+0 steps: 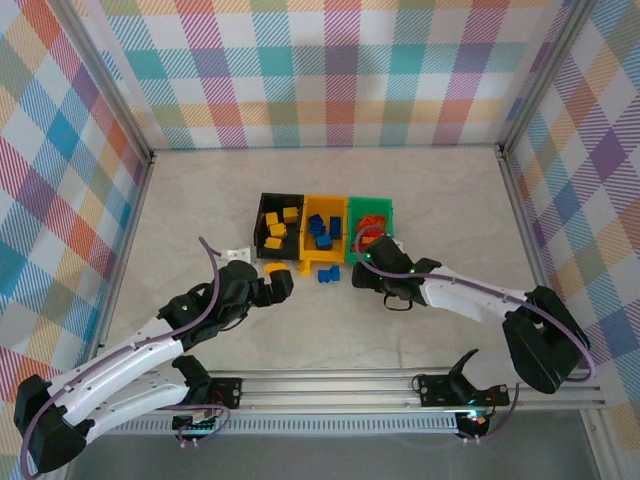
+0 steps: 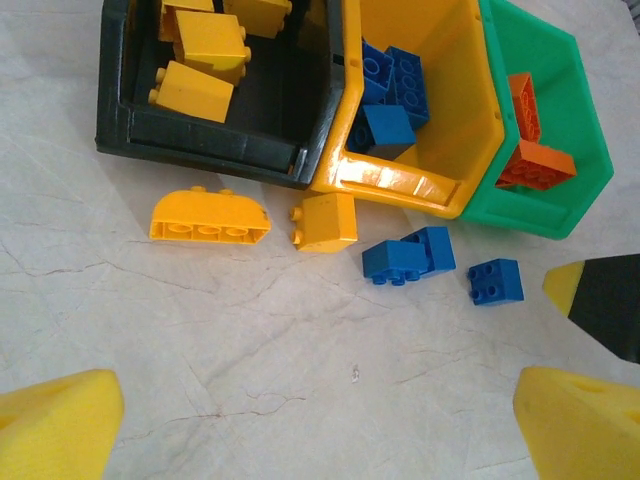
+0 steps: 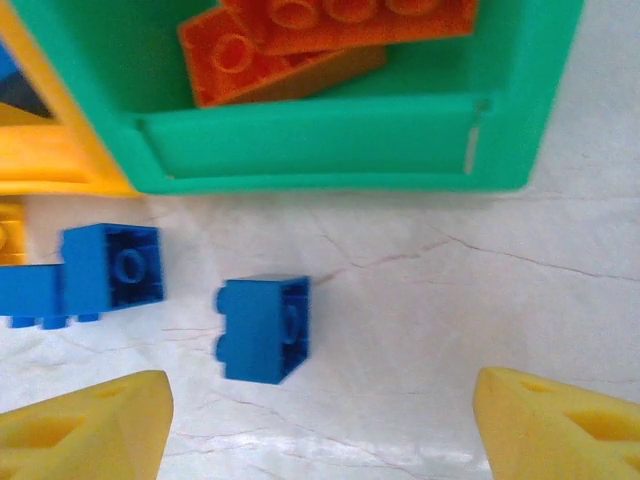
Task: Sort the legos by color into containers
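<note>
Three joined bins stand mid-table: black (image 1: 266, 205) with yellow legos (image 2: 205, 45), yellow-orange (image 1: 309, 205) with blue legos (image 2: 390, 95), green (image 1: 371, 207) with orange-red legos (image 3: 300, 30). In front of them, loose on the table, lie a long yellow brick (image 2: 209, 217), a small yellow brick (image 2: 325, 221), two touching blue bricks (image 2: 408, 255) and a single blue brick (image 3: 265, 328). My left gripper (image 2: 320, 420) is open above bare table, short of the loose bricks. My right gripper (image 3: 320, 420) is open near the green bin, the single blue brick just ahead of its left finger (image 3: 90, 425).
A small white part of the left gripper's wrist shows near the black bin. Aluminium frame rails (image 1: 330, 382) and checkered walls enclose the table. One of the right gripper's fingers (image 2: 600, 300) reaches in at the right edge of the left wrist view, near the single blue brick.
</note>
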